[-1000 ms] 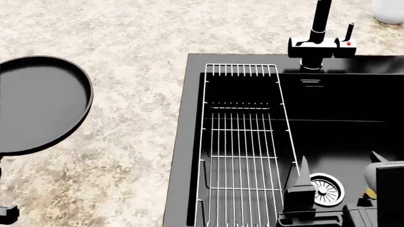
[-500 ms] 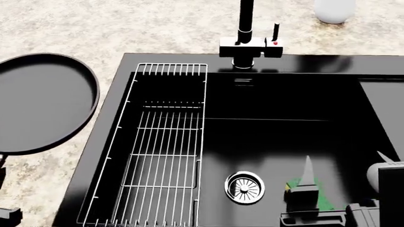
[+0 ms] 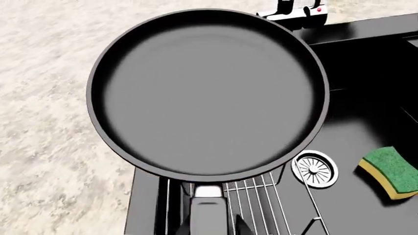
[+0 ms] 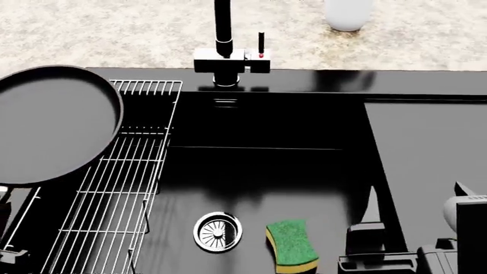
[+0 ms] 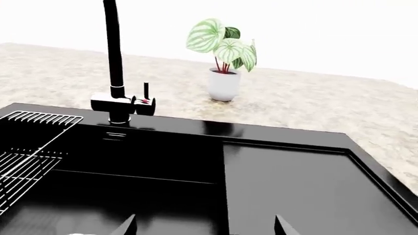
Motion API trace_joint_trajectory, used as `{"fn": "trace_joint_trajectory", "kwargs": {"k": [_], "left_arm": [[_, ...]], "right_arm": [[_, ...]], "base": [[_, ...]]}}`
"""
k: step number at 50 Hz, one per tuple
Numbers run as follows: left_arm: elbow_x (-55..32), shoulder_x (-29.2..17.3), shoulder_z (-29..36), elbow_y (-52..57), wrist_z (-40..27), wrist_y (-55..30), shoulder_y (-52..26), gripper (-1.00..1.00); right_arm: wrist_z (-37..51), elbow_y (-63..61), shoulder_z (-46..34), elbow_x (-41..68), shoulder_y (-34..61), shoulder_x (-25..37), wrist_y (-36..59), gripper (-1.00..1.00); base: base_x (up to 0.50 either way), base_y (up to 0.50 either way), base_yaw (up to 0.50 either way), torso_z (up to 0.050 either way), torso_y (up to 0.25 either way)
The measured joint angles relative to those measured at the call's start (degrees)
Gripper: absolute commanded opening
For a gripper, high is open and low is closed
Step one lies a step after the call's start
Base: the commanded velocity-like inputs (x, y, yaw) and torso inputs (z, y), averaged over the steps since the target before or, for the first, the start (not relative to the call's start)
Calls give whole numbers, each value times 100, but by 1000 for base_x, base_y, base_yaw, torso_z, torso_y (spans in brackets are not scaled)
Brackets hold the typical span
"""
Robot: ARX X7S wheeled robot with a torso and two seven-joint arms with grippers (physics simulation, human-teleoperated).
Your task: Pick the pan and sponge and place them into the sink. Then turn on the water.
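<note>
Black frying pan held over the sink's left edge and wire rack; sponge already in the basin.
Left jaws apparently clamp the handle; right gripper jaws apart. Carry the pan right, clear of the rack, then lower it level.

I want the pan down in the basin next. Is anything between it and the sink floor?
Yes. The pan hangs over the wire rack along the sink's side, so the rack lies directly under it. The open basin floor, with the drain and sponge, is off to the side.
</note>
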Motion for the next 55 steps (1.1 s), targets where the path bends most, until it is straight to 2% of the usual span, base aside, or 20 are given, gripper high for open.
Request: {"fn": "trace_joint_trajectory", "kwargs": {"k": [22,37,47,55], "left_arm": [[198,-73,-75,-4,215,57,165,-100],[254,-46,-19,-5,223,79,159,-100],[144,205,244,9,42,53,-100,-100],[-8,749,741,-67,-312,-7,-600,-100]], "right_arm": [[-14,-17,-132,-121,48,-5,-16,100],[34,-26,-117,-66,53,9,-8,100],[110,-8,-74,35,93,28,25,100],[133,0,-44,68,85,32,14,100]], "base": [[321,-52,0,0,2],[165,0,0,1,2],[0,0,0,0,2],[0,0,0,1,1]]}}
